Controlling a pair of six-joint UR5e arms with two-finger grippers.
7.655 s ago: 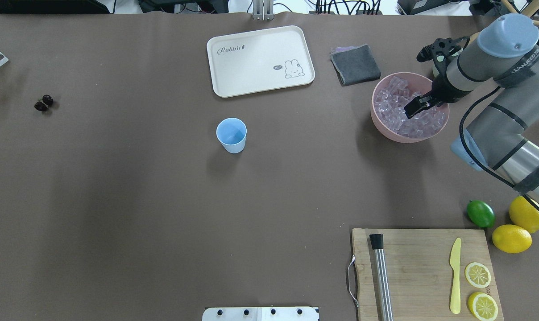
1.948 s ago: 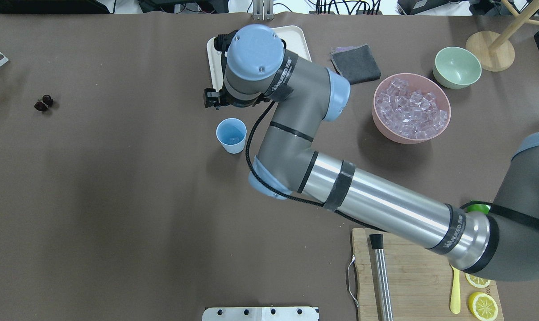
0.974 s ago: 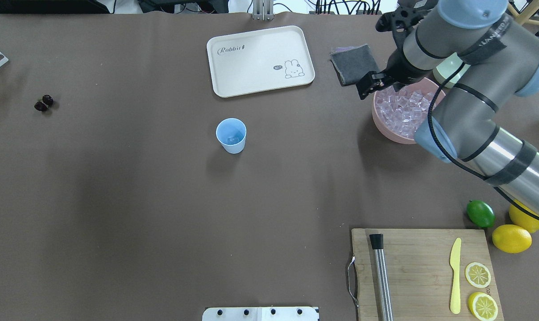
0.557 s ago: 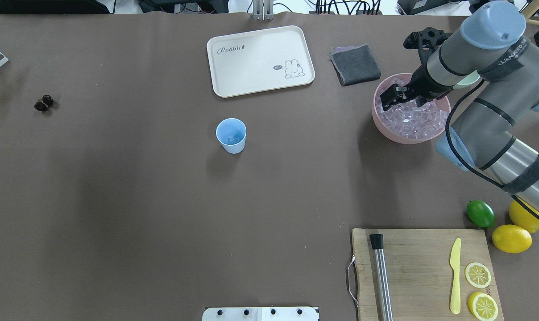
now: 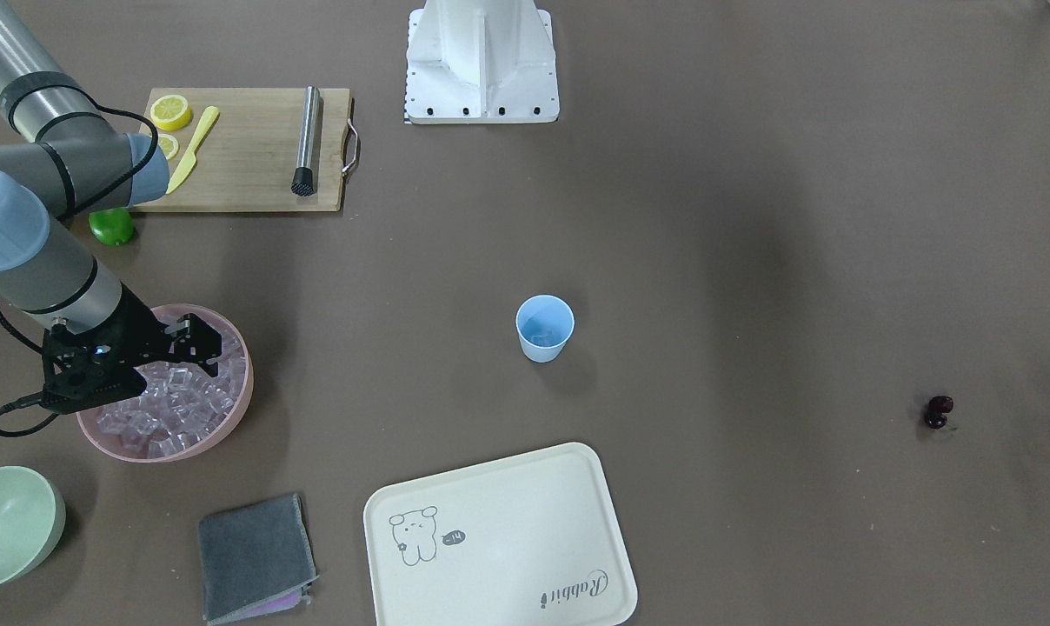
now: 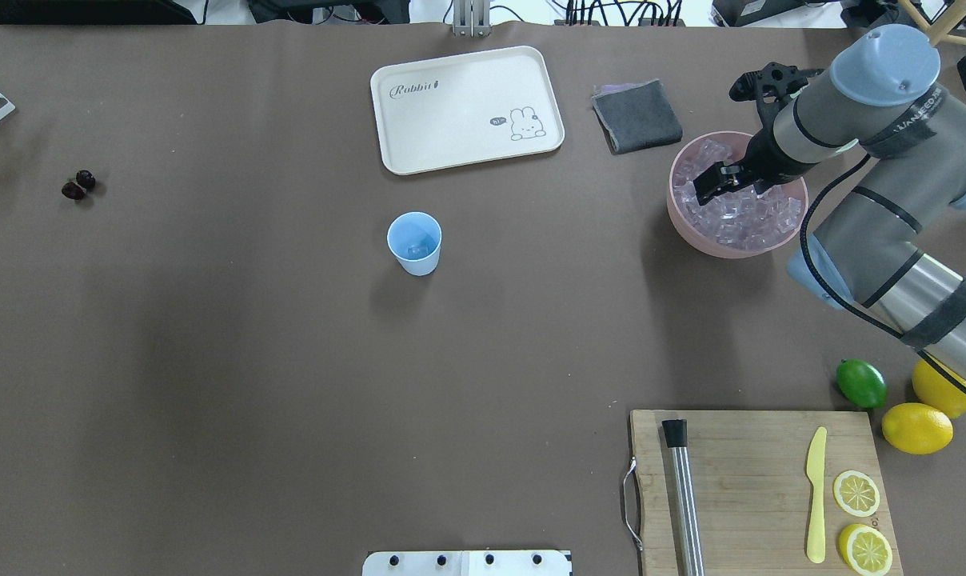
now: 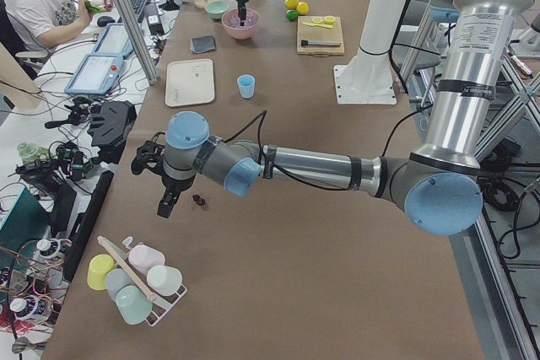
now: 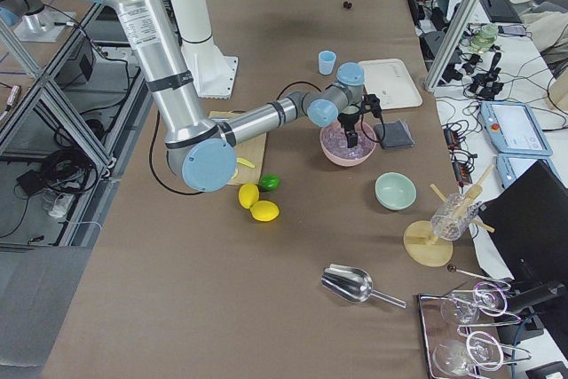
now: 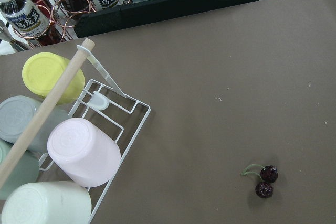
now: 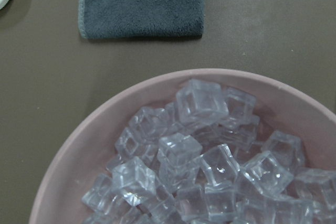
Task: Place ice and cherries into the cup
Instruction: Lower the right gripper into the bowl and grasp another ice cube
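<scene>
The light-blue cup (image 6: 414, 242) stands mid-table, with a clear ice cube (image 5: 541, 333) lying in its bottom. More ice (image 10: 199, 103) fills the pink bowl (image 6: 679, 216) at the right. My right gripper (image 6: 707, 182) hangs low over the bowl's left part, open, nothing between its fingers. The cherries (image 6: 77, 185) lie at the far left of the table; in the left wrist view the cherries (image 9: 265, 181) are at lower right. My left gripper (image 7: 163, 208) shows only in the exterior left view, just above and beside them; whether it is open or shut I cannot tell.
A cream tray (image 6: 467, 108) and a grey cloth (image 6: 636, 116) lie behind the cup. A cutting board (image 6: 755, 480) with a metal rod, knife and lemon slices sits front right, beside a lime and lemons. A green bowl (image 5: 8, 522) stands beyond the pink one. A cup rack (image 9: 79, 150) is near the cherries.
The right arm swung from above the cup back to the pink bowl, and its gripper came down over the ice. A cube now lies in the cup. The cherries stayed put.
</scene>
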